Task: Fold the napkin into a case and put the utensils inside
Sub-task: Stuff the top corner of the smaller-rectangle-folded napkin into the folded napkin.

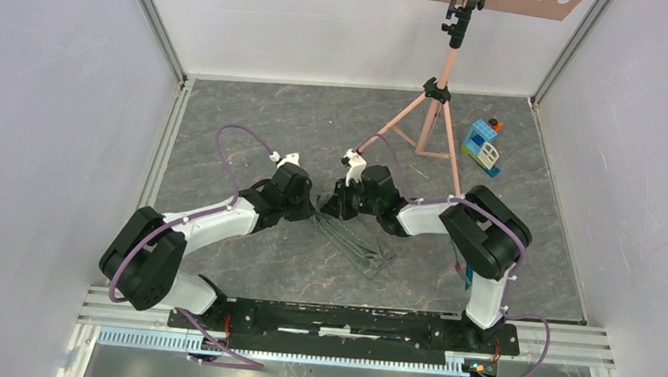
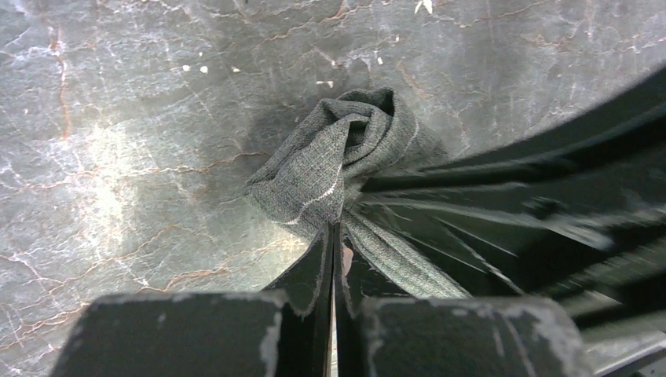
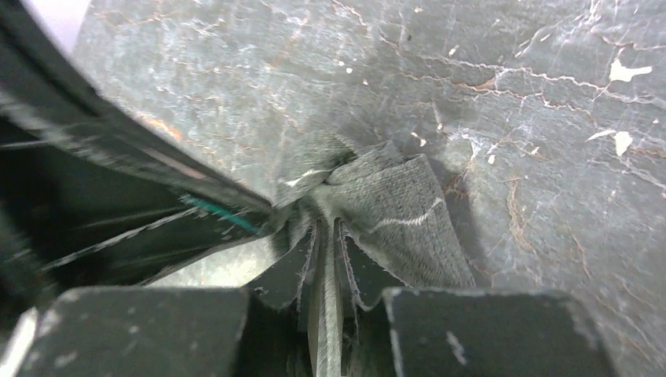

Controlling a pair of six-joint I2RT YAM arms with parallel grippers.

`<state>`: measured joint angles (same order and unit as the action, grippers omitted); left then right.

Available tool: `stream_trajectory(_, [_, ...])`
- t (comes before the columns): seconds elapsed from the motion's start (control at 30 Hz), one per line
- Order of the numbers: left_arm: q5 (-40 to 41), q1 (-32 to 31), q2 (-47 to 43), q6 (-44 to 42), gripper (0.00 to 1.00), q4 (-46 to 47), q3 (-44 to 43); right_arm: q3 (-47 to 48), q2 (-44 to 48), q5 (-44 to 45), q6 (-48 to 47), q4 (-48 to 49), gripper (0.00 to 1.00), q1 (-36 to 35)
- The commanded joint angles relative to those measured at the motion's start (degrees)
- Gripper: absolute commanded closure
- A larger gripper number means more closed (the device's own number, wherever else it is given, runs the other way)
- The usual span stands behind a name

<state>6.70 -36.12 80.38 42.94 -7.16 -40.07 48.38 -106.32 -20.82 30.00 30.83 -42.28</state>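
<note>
The dark grey napkin (image 1: 358,243) is lifted and bunched, hanging as a pleated strip from the middle of the floor down toward the front right. My left gripper (image 1: 311,210) is shut on one gathered corner of it; in the left wrist view the cloth (image 2: 330,157) bulges just past the closed tips (image 2: 334,229). My right gripper (image 1: 330,208) is shut on another corner right next to it, with cloth (image 3: 393,204) pinched between its tips (image 3: 328,229). A thin teal streak (image 3: 224,214) shows on the blurred fingers of my left gripper. A small blue bit (image 1: 465,274) shows beside the right arm; the utensils are otherwise hidden.
A pink tripod stand (image 1: 435,115) rises at the back centre with one leg near my right gripper. A blue-and-white toy block house (image 1: 482,146) sits at the back right. White walls close in the grey marbled floor (image 1: 255,119) on three sides.
</note>
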Motion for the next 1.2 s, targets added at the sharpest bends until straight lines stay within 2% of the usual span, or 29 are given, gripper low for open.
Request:
stream_trajectory(0.0, [-1.7,-0.1,0.4,-2.5,0.98,1.9,-3.1,5.2,-5.5,0.0,0.5,2.9,0.85,-0.9])
stream_trajectory(0.17, [-3.3,-0.1,4.9,-1.7,0.98,2.7,-4.8,7.6,-10.0,0.5,4.6,6.4,0.86,-1.9])
stream_trajectory(0.27, [-1.8,0.3,6.7,-1.2,0.98,0.2,-6.3,4.9,-7.7,1.7,3.8,5.2,0.84,-1.6])
stream_trajectory(0.47, [-3.9,1.5,7.3,-1.4,0.97,-0.3,-7.1,-0.7,-0.5,-0.8,1.2,2.8,0.73,-0.6])
stream_trajectory(0.5, [-4.2,1.7,6.9,-1.3,0.95,-0.9,-7.1,-1.4,0.5,-0.7,0.7,2.5,0.70,-0.5])
stream_trajectory(0.6, [-5.9,2.2,4.6,-1.5,0.81,-0.8,-5.9,-2.0,2.2,-0.7,-1.7,0.4,0.68,-0.3])
stream_trajectory(0.7, [-6.4,3.4,1.7,-0.8,0.71,-1.1,-4.5,-2.0,1.6,-0.7,-2.7,-0.1,0.69,-0.3])
stream_trajectory(0.83, [-10.3,7.6,-1.0,1.3,0.66,0.0,-1.8,-2.1,0.1,-0.6,-2.5,1.3,0.72,-0.6])
stream_trajectory(0.93, [-13.9,10.1,1.7,1.2,0.67,1.9,-2.2,-1.5,-2.3,-0.6,-2.1,2.3,0.74,-1.0])
stream_trajectory(1.17, [-19.2,10.4,8.8,2.2,0.71,8.8,-3.0,-2.4,-3.7,2.3,-3.9,1.4,0.84,-2.8])
